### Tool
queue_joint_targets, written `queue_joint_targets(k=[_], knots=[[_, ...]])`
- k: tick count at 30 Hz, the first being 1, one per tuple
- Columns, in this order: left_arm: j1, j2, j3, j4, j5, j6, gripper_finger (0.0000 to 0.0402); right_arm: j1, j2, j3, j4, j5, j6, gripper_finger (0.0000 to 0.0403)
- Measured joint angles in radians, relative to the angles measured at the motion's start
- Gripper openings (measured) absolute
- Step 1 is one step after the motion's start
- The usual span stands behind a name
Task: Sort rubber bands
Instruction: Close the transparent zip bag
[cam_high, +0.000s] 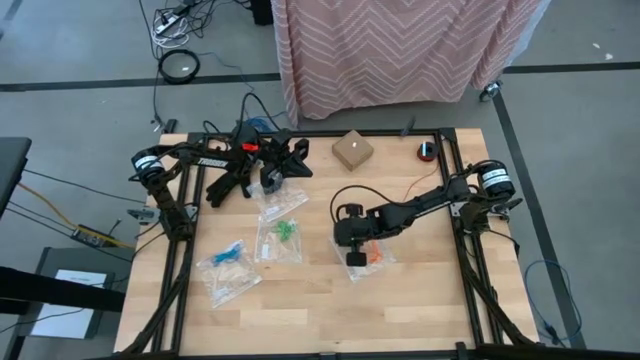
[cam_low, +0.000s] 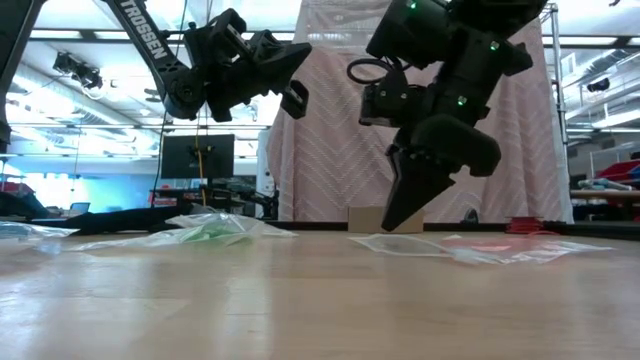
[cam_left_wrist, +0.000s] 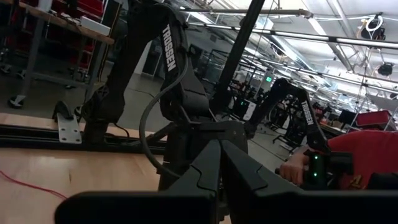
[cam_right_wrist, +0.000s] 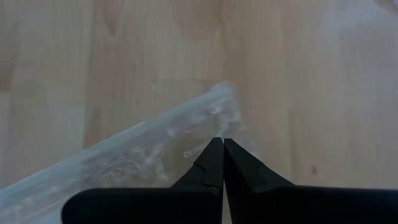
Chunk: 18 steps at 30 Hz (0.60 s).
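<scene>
Three clear bags lie flat on the wooden table: one with green rubber bands (cam_high: 285, 230), one with blue bands (cam_high: 230, 255), and one with orange bands (cam_high: 376, 258). My right gripper (cam_high: 355, 258) is shut and slants down, its tips (cam_right_wrist: 222, 143) over the far-left corner of the orange-band bag (cam_right_wrist: 155, 149). In the low view the tips (cam_low: 390, 222) stand just above that bag (cam_low: 480, 245). My left gripper (cam_high: 290, 165) is shut, held high over the table's far left, pointing about level (cam_low: 297, 98); I see nothing between its fingers (cam_left_wrist: 219, 149). My right gripper's shut fingertips hang over the end edge of the orange-band bag (cam_right_wrist: 211, 109), coming from above at a slant. Whether they touch the plastic, I cannot tell. The bag lies flat on the table.
A fourth clear bag (cam_high: 280, 203) lies below the left gripper. A small cardboard box (cam_high: 352, 150) and a red-and-black roll (cam_high: 427, 151) sit at the far edge. A patterned cloth (cam_high: 400, 50) hangs beyond the table. A person's red sleeve (cam_left_wrist: 367, 155) shows in the left wrist view.
</scene>
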Motion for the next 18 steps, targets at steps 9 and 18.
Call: queue_joint_targets(k=[9, 18], knots=[[0.0, 0.0, 0.0, 0.001, -0.008, 0.001, 0.0021, -0.011, 0.048, -0.02, 0.06, -0.012, -0.01, 0.0], [0.0, 0.0, 0.0, -0.001, -0.007, -0.033, 0.0021, -0.14, 0.063, -0.021, 0.068, 0.106, 0.126, 0.0]])
